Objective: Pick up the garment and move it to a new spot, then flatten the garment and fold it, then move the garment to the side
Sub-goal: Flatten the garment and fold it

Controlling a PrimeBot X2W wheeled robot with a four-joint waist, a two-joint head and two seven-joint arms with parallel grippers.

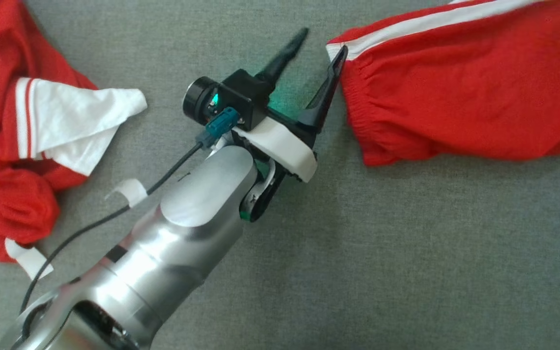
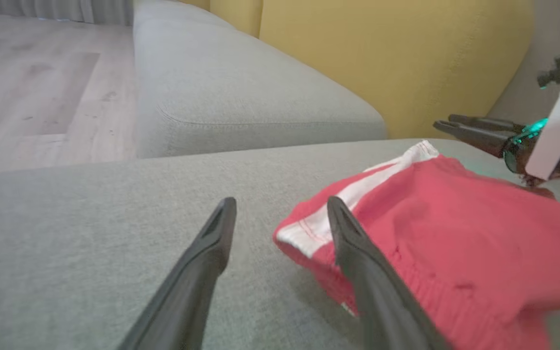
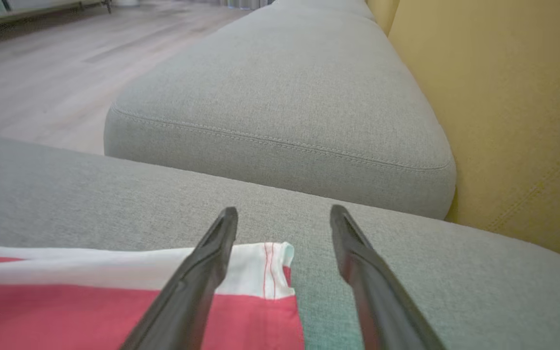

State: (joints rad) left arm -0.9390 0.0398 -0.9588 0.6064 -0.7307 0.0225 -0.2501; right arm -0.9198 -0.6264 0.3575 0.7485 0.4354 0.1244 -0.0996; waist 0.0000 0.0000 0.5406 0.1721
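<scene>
Garment [image 1: 455, 87] lies just beside the open left gripper [image 1: 322, 44]

Seen from the head view, the red garment with its white stripe is spread on the grey sofa seat [image 1: 406, 243], at the upper right. The left gripper comes in from the lower left on its silver arm [image 1: 187, 233] and points up and to the right. Its two dark fingers stand wide apart with nothing between them. The tip of the finger nearer the garment touches the corner where the white stripe ends, and the other finger is over the bare seat.

In the left wrist view the same corner sits against that finger, and the gathered red edge runs along its outer side. At the far end of the garment the right gripper [image 2: 445, 121] is low over the cloth. In the right wrist view its fingers are also wide apart and hold nothing. A white-striped corner of the garment lies under one finger and reaches a little into the gap.

A second heap of red and white cloth [image 1: 32, 146] lies at the left of the head view, well apart; whether it belongs to the same garment I cannot tell.
</scene>
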